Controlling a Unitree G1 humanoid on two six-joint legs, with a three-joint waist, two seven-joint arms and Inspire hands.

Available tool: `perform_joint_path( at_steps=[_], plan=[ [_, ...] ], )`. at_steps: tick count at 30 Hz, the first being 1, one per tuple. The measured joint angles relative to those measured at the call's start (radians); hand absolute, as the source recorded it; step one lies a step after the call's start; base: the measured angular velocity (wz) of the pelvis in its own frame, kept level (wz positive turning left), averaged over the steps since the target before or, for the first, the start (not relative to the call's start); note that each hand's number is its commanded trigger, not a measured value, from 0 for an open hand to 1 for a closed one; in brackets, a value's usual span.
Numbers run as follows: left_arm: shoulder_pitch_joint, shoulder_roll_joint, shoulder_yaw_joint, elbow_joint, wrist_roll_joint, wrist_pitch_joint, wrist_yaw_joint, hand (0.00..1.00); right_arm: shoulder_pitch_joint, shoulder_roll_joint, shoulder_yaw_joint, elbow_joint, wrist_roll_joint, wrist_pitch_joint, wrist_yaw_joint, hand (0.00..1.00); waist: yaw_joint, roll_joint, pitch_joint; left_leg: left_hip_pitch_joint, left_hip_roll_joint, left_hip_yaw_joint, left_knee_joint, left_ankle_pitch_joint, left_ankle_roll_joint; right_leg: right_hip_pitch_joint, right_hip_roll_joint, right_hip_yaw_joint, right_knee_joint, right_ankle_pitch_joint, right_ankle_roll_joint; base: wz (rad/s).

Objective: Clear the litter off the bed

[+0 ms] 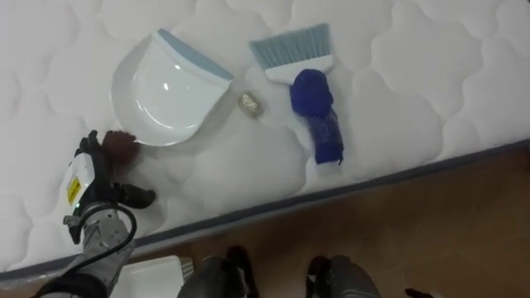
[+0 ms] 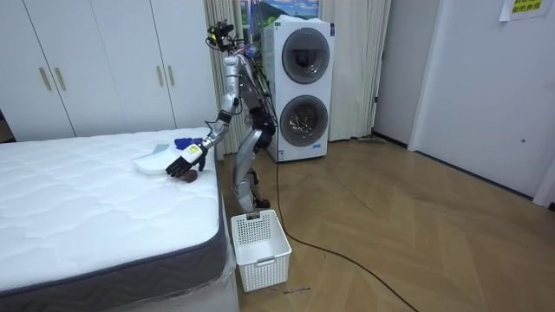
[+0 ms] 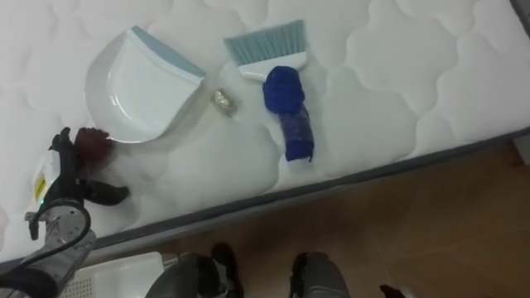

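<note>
Bed (image 1: 414,99): brown lump (image 1: 122,146) at left hand (image 1: 93,172), near the long edge
Lump sits just ahead of the hand, beside the dustpan (image 1: 166,87); it's not gripped

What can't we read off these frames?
- Dark reddish lump by the left hand: in the eye views the hand covers part of it, so what it is is unclear.
- Small crumpled scrap between dustpan and brush: too small to identify.
- White basket: in the left eye view, cut off by the bottom edge.
</note>
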Motion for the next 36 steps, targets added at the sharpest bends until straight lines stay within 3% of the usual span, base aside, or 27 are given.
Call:
perform_joint_path(
  at_steps=[6,12,16,21,24,28,36],
  plan=[
    [-0.024,0.033,-0.028,0.000,0.002,0.010,0.000,0.00,0.013,-0.020,0.014,-0.031,-0.004,0.010,0.003,0.00,-0.013,0.007,-0.0004,-0.035,0.006,-0.007,0.035,-0.007,0.003,-0.030,0.003,0.000,0.023,0.000,-0.002,-0.02],
    [-0.040,0.035,-0.034,0.000,-0.001,0.010,-0.005,0.00,0.033,-0.024,0.014,-0.051,-0.002,0.017,0.003,0.00,-0.018,0.015,-0.0006,-0.059,0.017,-0.010,0.068,-0.017,0.013,-0.043,-0.001,-0.007,0.045,-0.004,-0.001,0.01],
    [-0.070,0.043,-0.039,0.000,-0.043,0.014,-0.034,1.00,0.029,-0.025,0.013,-0.068,0.000,0.017,0.004,0.00,-0.020,0.022,-0.0002,-0.087,0.016,-0.011,0.087,-0.019,0.018,-0.072,-0.003,-0.005,0.067,-0.006,0.000,0.00],
    [-0.082,0.072,-0.073,0.010,-0.142,0.015,-0.106,1.00,0.029,-0.024,0.017,-0.073,-0.008,0.019,0.003,0.00,-0.029,0.024,0.0001,-0.098,0.017,-0.013,0.098,-0.023,0.014,-0.083,-0.002,-0.002,0.080,-0.009,-0.002,0.01],
    [-0.111,0.088,-0.074,0.043,-0.231,0.016,-0.144,1.00,0.029,-0.025,0.023,-0.074,-0.008,0.044,0.003,0.00,-0.031,0.024,0.0001,-0.097,0.019,-0.013,0.099,-0.023,0.013,-0.084,-0.002,-0.001,0.082,-0.009,-0.002,0.00],
    [-0.159,0.123,-0.071,0.097,-0.314,0.046,-0.237,1.00,0.029,-0.025,0.022,-0.074,-0.009,0.051,0.006,0.00,-0.035,0.024,0.0004,-0.089,0.016,-0.007,0.098,-0.023,0.013,-0.080,-0.003,0.003,0.083,-0.010,-0.003,-0.02],
    [-0.165,0.121,-0.072,0.115,-0.364,0.106,-0.344,1.00,0.027,-0.025,0.022,-0.096,-0.010,0.090,0.011,0.00,-0.037,0.021,0.0003,-0.087,0.015,0.001,0.097,-0.032,0.021,-0.082,-0.003,0.012,0.082,-0.015,0.005,0.00]
  ],
)
